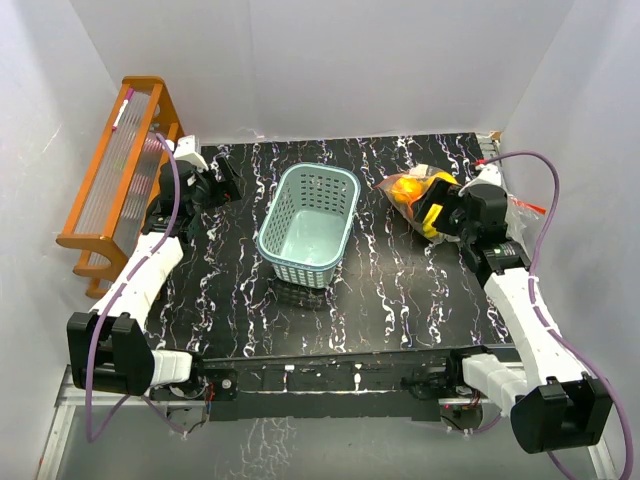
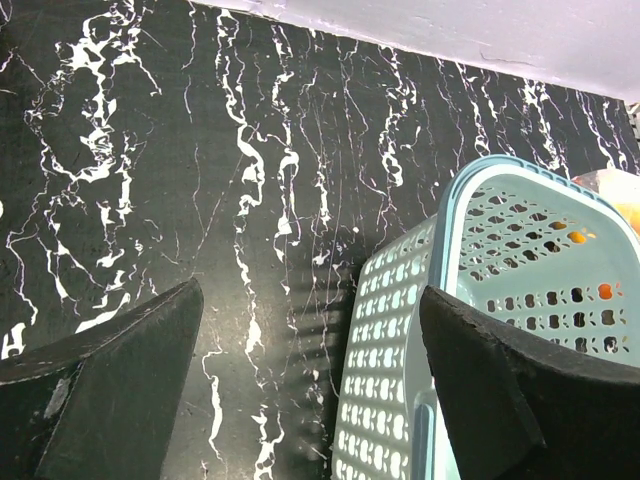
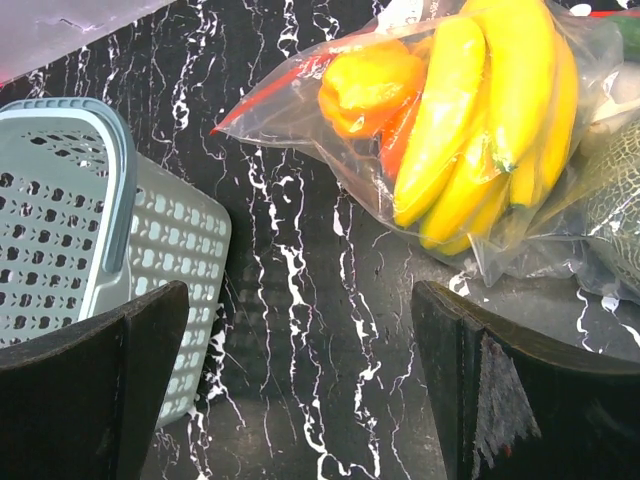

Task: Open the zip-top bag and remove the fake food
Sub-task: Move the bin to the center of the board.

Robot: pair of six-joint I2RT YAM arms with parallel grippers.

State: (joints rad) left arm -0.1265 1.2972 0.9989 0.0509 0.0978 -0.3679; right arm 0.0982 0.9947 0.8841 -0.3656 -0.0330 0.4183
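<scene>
A clear zip-top bag (image 1: 420, 190) lies at the back right of the black marbled table. In the right wrist view the bag (image 3: 330, 130) holds a yellow banana bunch (image 3: 490, 120), a yellow-orange bell pepper (image 3: 370, 80) and a pale greenish piece (image 3: 610, 190). The round orange is hidden. My right gripper (image 3: 300, 390) is open and empty, just beside the bag on its near side. My left gripper (image 2: 310, 390) is open and empty at the back left, next to the teal basket's left side.
A teal slatted basket (image 1: 345, 225) stands empty mid-table; it shows in the left wrist view (image 2: 400, 330) and right wrist view (image 3: 120, 190). An orange wooden rack (image 1: 105, 170) stands along the left wall. White walls close in the back, left and right sides.
</scene>
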